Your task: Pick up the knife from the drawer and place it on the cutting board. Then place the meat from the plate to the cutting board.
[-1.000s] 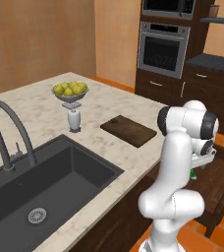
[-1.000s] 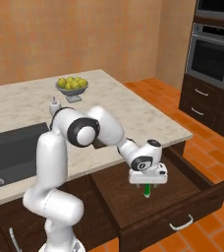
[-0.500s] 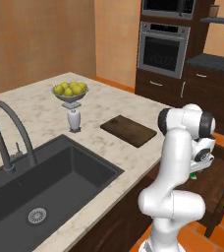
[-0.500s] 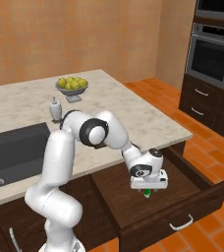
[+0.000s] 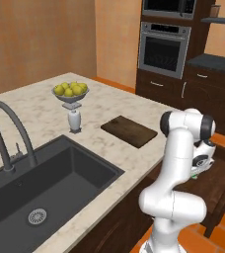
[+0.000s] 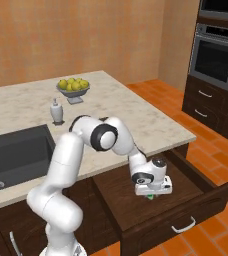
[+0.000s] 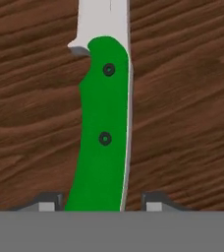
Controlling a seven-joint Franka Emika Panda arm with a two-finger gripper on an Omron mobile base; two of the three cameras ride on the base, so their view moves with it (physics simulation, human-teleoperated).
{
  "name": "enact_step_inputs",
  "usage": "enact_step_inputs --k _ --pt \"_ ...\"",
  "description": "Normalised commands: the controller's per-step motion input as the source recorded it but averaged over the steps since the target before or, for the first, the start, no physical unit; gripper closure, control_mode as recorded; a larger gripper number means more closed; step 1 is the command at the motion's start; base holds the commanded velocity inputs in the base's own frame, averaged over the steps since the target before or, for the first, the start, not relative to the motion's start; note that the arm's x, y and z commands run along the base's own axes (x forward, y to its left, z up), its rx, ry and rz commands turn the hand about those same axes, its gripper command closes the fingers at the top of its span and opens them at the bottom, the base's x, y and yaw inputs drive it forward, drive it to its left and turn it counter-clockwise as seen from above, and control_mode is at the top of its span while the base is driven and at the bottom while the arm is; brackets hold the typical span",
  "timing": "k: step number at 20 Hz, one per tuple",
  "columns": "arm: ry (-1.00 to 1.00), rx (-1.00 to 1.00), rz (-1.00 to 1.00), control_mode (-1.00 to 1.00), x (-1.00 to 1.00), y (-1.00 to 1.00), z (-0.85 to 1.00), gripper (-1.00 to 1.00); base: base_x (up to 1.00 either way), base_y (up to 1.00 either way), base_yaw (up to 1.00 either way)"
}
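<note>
Jaws straddle knife handle, one tip each side, gap visible between tips and handle: apart, not yet clamped. Knife flat on drawer floor, long axis running straight away from gripper, blade far end. Gripper low inside open drawer. Board up on surface, well apart.

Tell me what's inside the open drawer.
In the drawer lies the knife on the wooden floor, the gripper straddling its green handle. The handle's end is covered.

Green-handled knife flat in open drawer, cutting board seemingly bare
</note>
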Motion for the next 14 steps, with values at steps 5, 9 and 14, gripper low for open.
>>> enact_step_inputs --k 5,9,14 --pt "-0.01 0.00 0.02 -1.00 -0.14 -0.22 -0.16 1.00 0.00 0.00 0.00" --pt "0.00 0.00 0.21 -1.00 -0.25 -0.01 0.11 1.00 0.00 0.00 0.00" --pt "0.00 0.01 0.05 -1.00 -0.36 -0.16 0.94 1.00 0.00 0.00 0.00"
